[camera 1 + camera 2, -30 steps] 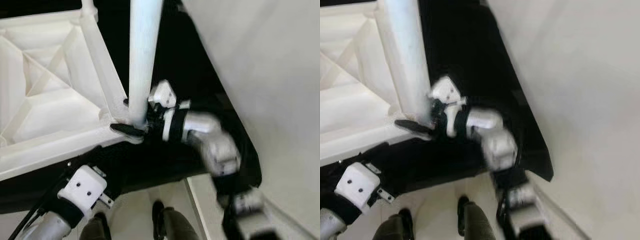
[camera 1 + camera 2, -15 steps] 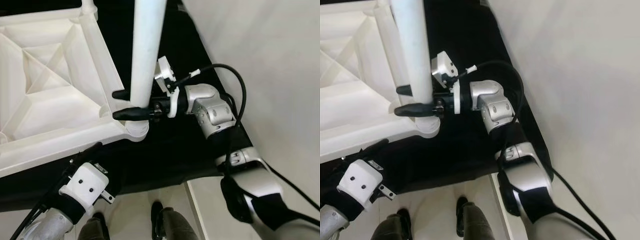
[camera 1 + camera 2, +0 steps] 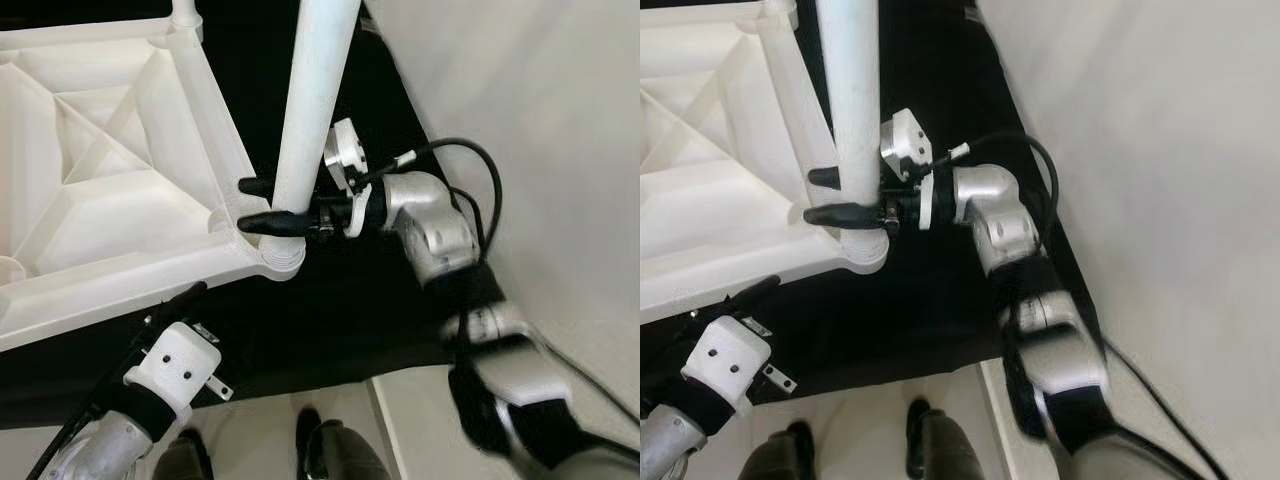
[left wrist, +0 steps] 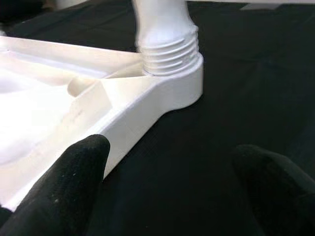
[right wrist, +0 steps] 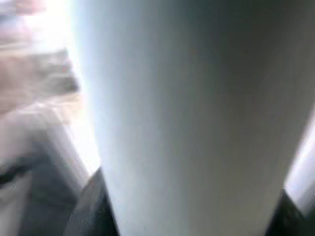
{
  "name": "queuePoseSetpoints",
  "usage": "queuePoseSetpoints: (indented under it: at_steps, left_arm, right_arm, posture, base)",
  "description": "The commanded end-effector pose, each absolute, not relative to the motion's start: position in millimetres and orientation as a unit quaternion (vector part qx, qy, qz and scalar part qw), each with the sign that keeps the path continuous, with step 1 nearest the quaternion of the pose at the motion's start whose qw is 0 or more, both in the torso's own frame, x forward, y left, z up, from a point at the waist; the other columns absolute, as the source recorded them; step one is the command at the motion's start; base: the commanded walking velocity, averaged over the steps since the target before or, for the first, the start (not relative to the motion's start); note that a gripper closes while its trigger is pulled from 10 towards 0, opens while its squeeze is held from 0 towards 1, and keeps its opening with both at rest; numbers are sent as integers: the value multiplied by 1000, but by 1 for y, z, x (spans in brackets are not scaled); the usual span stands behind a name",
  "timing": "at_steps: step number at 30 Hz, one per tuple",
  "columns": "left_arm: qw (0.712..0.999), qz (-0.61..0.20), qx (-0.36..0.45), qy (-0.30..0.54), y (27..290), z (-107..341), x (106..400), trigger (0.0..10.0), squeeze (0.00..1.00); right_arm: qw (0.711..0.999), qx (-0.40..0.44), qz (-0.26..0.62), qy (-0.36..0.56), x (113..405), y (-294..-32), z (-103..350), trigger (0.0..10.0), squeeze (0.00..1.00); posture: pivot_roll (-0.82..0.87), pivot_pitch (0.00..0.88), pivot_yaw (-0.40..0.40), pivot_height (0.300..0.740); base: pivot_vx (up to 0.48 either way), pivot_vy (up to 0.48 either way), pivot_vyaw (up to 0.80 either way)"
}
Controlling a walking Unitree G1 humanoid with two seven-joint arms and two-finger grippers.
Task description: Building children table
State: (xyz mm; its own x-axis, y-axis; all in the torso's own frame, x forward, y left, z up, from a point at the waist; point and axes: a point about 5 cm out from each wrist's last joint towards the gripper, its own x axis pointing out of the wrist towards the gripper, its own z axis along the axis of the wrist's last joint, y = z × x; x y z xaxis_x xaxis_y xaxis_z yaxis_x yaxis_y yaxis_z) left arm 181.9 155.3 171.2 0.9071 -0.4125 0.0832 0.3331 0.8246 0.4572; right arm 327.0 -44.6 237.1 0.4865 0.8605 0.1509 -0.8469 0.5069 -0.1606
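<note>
Closest to the robot's body, the left gripper hovers low over the black cloth, its two fingers spread apart with nothing between them, just beside the near edge of the upturned white table top. From its wrist camera you can see the table top's rounded corner socket a little way ahead, with the threaded end of the table leg seated in it.

Further out, the right gripper reaches in from the right and has its black fingers clamped round the lower part of that leg, one on each side, just above the socket. The leg stands nearly upright from the corner. The table top lies underside up on the cloth, its ribs showing. To the right runs a pale wall.
</note>
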Motion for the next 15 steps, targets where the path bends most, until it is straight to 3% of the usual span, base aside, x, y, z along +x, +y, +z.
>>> queuePoseSetpoints:
  at_steps: [1,3,14,15]
  left_arm:
    - [952,-198,217,-83,154,167,179,10000,0]
    - [952,-199,219,-82,155,165,182,10000,0]
    - [950,-202,223,-79,159,160,191,10000,0]
    - [951,-198,224,-80,160,160,192,10000,0]
  right_arm:
    - [932,-61,356,30,326,-61,185,0,0]
    - [960,-66,270,37,304,-56,171,0,0]
    - [948,-65,312,13,317,-33,179,0,0]
    - [937,-71,341,19,316,-30,181,10000,0]
  posture:
    - [-99,244,-204,740]
    - [-101,239,-190,740]
    - [-76,217,-198,740]
    - [-62,226,-189,740]
  base:
    - [0,0,0]
    - [0,0,0]
    - [0,0,0]
    - [0,0,0]
